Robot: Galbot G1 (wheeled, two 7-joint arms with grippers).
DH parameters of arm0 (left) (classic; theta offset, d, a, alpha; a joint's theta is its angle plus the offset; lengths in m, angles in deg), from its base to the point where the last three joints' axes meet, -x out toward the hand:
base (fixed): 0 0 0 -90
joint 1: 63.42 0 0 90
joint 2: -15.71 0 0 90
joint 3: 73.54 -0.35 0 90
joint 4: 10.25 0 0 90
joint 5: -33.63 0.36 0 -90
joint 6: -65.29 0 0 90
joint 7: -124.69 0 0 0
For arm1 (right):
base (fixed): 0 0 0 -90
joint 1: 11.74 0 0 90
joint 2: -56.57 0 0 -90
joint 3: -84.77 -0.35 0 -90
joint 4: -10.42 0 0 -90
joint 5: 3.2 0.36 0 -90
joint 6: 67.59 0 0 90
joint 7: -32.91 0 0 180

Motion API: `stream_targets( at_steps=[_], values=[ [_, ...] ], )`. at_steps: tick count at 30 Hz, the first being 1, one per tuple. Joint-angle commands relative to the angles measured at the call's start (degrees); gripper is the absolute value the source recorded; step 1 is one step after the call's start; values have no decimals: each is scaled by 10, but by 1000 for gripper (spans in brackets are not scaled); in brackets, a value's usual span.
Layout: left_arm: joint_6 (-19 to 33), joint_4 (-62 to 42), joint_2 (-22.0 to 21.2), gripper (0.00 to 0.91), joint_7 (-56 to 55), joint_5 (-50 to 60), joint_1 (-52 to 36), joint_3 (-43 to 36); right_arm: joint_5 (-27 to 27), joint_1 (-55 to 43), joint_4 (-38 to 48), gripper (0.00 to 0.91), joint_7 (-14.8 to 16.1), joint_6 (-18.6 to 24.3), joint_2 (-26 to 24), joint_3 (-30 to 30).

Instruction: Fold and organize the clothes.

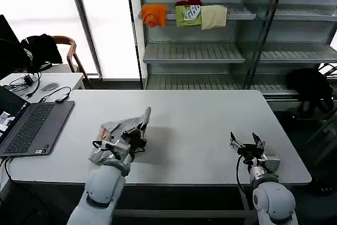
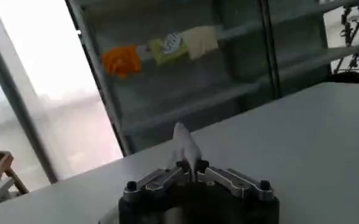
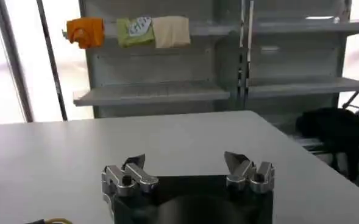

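Desk [image 1: 200, 130]: big white top, mostly bare through the middle and right, nothing lying between the two hands.
Shelving [image 1: 237, 51]: grey rack beyond the far edge, with an orange piece [image 1: 153, 14], a green piece [image 1: 188, 15] and a cream piece [image 1: 214, 16] in a row on an upper shelf.
Laptop [image 1: 29, 125]: open on the near-left corner of the desk, cables trailing off its far side, well left of the garment.
Black garment [image 1: 310, 85]: dark heap off the desk's far right, low by the shelving.
Grey top [image 1: 126, 127]: bunched on the near-left part of the desk, one corner pulled up into a peak, an orange-red strip showing at its left edge.
Left hand [image 1: 138, 130]: right over the bunch, fingers pinched together on the cloth, the peak rising between them in its wrist view [image 2: 194, 173].
Right hand [image 1: 246, 143]: near-right edge of the desk, fingers spread wide, gripping nothing, bare desk ahead of it.
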Motion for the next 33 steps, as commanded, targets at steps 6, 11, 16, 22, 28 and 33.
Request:
stream_targets(
  at_steps=[6, 11, 16, 22, 28, 33],
  values=[
    [1, -147, -54, 50, -82, -65, -117, -125, -13, -12, 8, 907, -1, -6, 7, 12],
    [6, -158, -56, 151, -74, -55, -120, -156, -19, -16, 13, 907, -1, -6, 12, 17],
    [17, -153, -44, 907, -44, -47, -113, -163, -20, -18, 20, 907, 0, -6, 13, 18],
    [43, -111, -24, 907, -6, -50, -90, -167, -26, -23, 29, 907, 4, -5, 16, 30],
    [42, -49, 3, 907, -2, -72, -76, -140, -17, -36, 39, 907, 34, -25, 32, 59],
    [44, -9, 35, 907, 9, -90, -48, -58, 39, -65, 64, 907, 54, -54, 58, 100]
  ],
)
